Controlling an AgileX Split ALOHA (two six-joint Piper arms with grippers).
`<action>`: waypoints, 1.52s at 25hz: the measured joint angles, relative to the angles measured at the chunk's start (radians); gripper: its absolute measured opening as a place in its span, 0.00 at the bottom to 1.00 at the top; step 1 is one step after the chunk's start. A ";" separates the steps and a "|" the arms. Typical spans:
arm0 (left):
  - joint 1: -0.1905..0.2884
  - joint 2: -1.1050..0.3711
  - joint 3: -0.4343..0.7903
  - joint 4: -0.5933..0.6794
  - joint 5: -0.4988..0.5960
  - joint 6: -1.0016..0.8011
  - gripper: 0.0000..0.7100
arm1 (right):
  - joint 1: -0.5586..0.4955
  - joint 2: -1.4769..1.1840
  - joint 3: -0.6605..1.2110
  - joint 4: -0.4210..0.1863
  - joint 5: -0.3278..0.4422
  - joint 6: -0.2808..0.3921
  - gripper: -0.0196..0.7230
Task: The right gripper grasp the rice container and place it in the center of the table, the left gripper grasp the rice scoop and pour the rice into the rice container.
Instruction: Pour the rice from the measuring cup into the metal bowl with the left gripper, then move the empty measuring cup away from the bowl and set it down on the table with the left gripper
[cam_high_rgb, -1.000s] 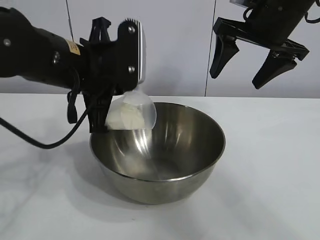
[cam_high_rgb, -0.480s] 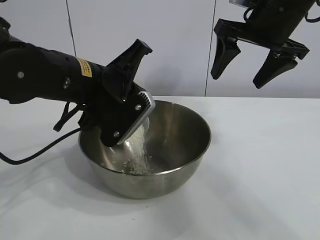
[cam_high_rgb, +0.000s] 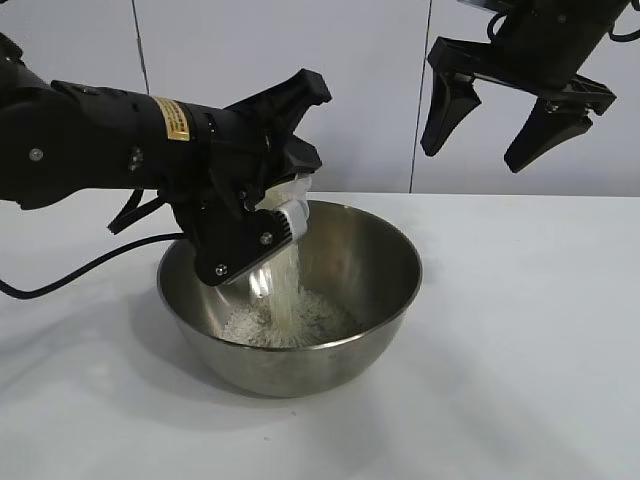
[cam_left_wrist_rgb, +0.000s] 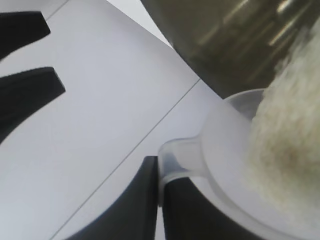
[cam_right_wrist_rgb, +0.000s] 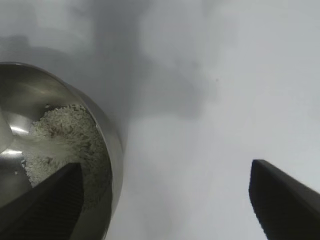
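Observation:
The rice container, a shiny steel bowl, stands on the white table near its middle. My left gripper is over the bowl's left rim, shut on the tab handle of the rice scoop, a clear plastic cup tipped steeply mouth-down. Rice streams from it onto a pale heap in the bowl. In the left wrist view the left gripper pinches the scoop's tab, with rice at the mouth. My right gripper hangs open and empty high to the right of the bowl; its wrist view shows the right gripper, the bowl and rice.
A black cable trails from the left arm over the table at the left. A pale panelled wall stands behind the table. The table's right part is bare white surface.
The left gripper tipped the scoop from nearly level to steeply mouth-down and rice has poured out, the heap in the bowl growing. The bowl shifted a little to the left. The right gripper stayed put.

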 joint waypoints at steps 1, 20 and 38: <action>0.000 0.000 0.000 0.010 -0.004 0.000 0.01 | 0.000 0.000 0.000 0.000 0.000 0.000 0.87; -0.058 0.000 0.082 0.020 -0.028 -0.007 0.01 | 0.000 0.000 0.000 -0.001 0.001 0.000 0.87; -0.177 -0.001 0.082 -0.612 -0.475 -0.650 0.01 | 0.000 0.000 0.000 0.003 -0.010 0.000 0.87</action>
